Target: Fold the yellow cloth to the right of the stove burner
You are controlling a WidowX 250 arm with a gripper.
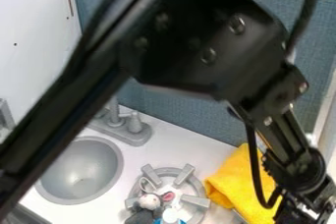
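My gripper [303, 212] hangs at the lower right corner, partly cut off by the frame's bottom edge. A yellow cloth [230, 178] lies crumpled just left of it, partly behind the arm's cable. Further left is a grey stove burner [193, 200] with raised prongs. On the burner's left side rests a small toy with a pale round head [150, 201] and a dark grey body. A white-topped object with blue below [171, 216] stands at the burner's front, cut off by the bottom edge. A small pink thing [169, 196] lies in the burner's middle.
A round grey sink basin [80, 171] is at the left, with a grey faucet [123, 127] behind it. A blue-grey wall [190, 115] rises along the back, and a white panel [33, 36] stands at the upper left.
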